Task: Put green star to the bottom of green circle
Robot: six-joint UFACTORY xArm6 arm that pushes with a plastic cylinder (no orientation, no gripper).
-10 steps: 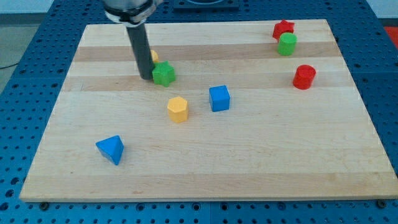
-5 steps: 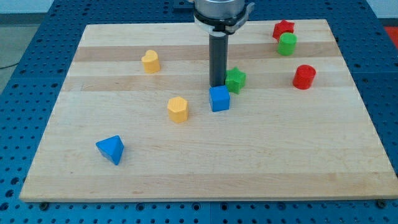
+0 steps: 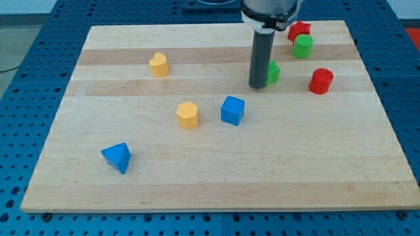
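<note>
Starting at the view's left: blue triangle (image 3: 117, 157) near the bottom edge, two yellow blocks (image 3: 158, 64) (image 3: 187, 115), blue cube (image 3: 232, 110) amid open wood. My tip (image 3: 257, 86), a bare rod gripping nothing, touches the green star (image 3: 273, 72), half hidden behind it. Green circle (image 3: 302, 46) sits just below the red star (image 3: 298, 30) at the top edge; red cylinder (image 3: 321, 80) lies right of the star.

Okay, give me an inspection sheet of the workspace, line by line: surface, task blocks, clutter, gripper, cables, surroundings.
Surface: wooden board, flat, no spills seen.
Job's things: green star partly hidden behind the rod, below and left of the green circle, apart from it.
Clutter: red star touching the green circle's top; red cylinder; blue cube; yellow hexagonal block; yellow block; blue triangular block.
Gripper: none fitted; my tip rests against the green star's left side.
Cables: a thin black one at the left edge, off the board.
Surroundings: blue perforated table around the board.
</note>
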